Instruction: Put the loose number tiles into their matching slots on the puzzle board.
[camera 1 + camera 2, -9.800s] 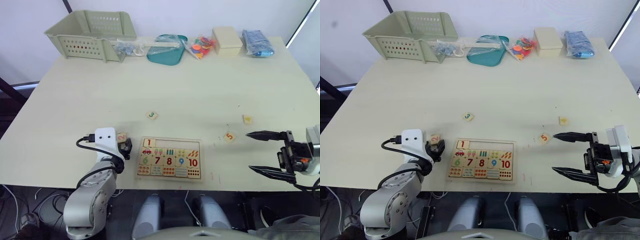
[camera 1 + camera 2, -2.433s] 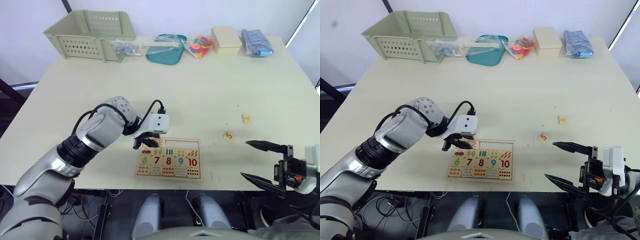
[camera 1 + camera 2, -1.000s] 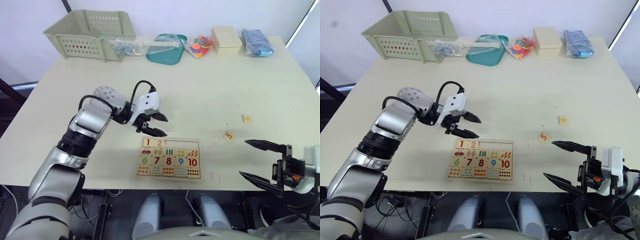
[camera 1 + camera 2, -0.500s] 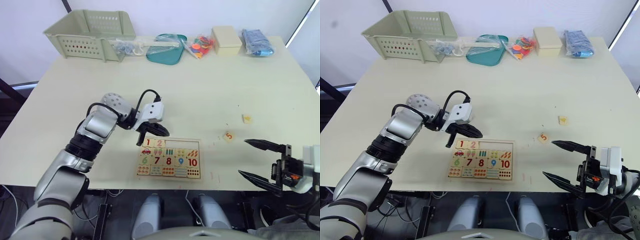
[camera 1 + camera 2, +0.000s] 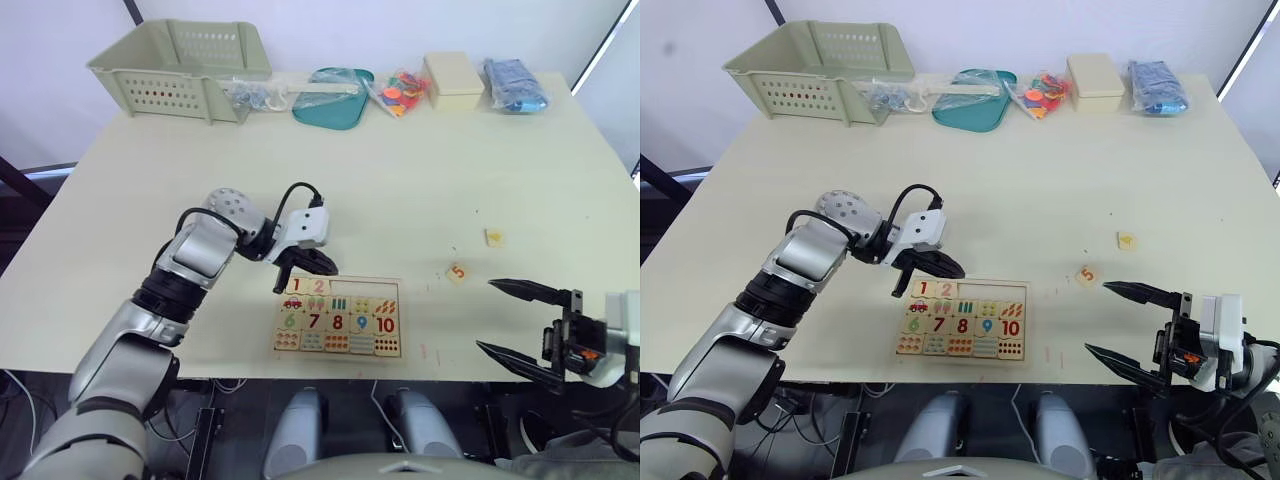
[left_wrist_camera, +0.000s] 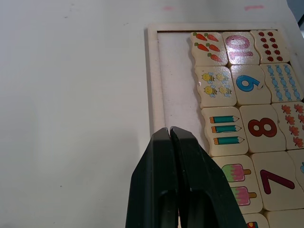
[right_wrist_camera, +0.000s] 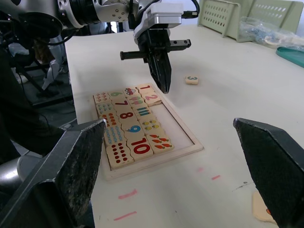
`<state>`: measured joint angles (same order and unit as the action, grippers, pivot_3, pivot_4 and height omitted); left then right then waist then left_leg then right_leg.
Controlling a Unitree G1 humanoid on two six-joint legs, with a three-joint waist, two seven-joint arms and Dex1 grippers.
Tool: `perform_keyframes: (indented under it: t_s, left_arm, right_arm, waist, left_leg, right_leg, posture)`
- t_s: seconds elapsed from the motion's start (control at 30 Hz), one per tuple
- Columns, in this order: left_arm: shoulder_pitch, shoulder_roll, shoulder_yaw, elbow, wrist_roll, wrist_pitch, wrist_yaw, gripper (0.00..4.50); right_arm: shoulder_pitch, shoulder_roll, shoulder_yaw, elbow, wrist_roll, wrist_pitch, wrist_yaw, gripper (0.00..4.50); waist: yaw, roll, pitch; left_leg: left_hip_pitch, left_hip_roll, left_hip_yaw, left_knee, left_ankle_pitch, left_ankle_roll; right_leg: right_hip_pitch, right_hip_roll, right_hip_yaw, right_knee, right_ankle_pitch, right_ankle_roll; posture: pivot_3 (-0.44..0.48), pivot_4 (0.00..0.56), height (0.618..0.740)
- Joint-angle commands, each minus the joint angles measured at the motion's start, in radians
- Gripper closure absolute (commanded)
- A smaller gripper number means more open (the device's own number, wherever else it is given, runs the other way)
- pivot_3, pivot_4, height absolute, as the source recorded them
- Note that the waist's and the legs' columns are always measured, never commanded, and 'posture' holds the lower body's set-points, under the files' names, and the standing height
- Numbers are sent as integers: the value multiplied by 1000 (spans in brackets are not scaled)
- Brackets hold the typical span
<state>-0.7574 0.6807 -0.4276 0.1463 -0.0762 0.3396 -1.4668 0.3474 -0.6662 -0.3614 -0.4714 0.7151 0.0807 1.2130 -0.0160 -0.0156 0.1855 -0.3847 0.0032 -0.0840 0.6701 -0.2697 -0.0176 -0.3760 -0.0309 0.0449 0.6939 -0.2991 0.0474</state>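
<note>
The puzzle board (image 5: 392, 318) lies near the table's front edge. Tiles 1 (image 5: 297, 285) and 2 (image 5: 319, 287) sit in its upper row, and the other slots (image 6: 178, 80) there are bare wood. My left gripper (image 5: 329, 267) is shut and holds nothing, its tips just over the far rim by tile 2. Loose tile 3 (image 7: 191, 80) lies beyond the board, under my left wrist. Tiles 5 (image 5: 458, 271) and 4 (image 5: 494, 237) lie to the right. My right gripper (image 5: 486, 315) stands open and empty off the front right, near tile 5.
Along the far edge stand a green basket (image 5: 185, 65), a clear bag (image 5: 255, 96), a teal tray (image 5: 335, 96), a bag of coloured pieces (image 5: 400, 92), a cream box (image 5: 453, 80) and a blue bag (image 5: 515, 85). Bare tabletop spans the middle.
My left gripper has shut and moved across to the board's far rim by tile 2. Earlier it carried tile 2 from left of the board. The right arm is still.
</note>
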Motion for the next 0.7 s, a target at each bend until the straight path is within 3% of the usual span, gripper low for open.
perform_keyframes:
  t_s: [0.03,0.7]
  left_arm:
    - [-2,6,-4,-26,11,0,-12,4420]
    - [-19,-13,-44,-60,53,60,-13,4420]
  right_arm:
    - [7,3,-12,-38,13,-16,-2,0]
    - [29,6,-21,-53,15,-18,-12,0]
  waist:
    - [0,0,0]
    - [0,0,0]
  left_leg:
    - [0,0,0,0,0,0]
    - [0,0,0,0,0,0]
  right_leg:
    - [0,0,0,0,0,0]
    - [0,0,0,0,0,0]
  posture:
    - [0,150,740]
    - [0,150,740]
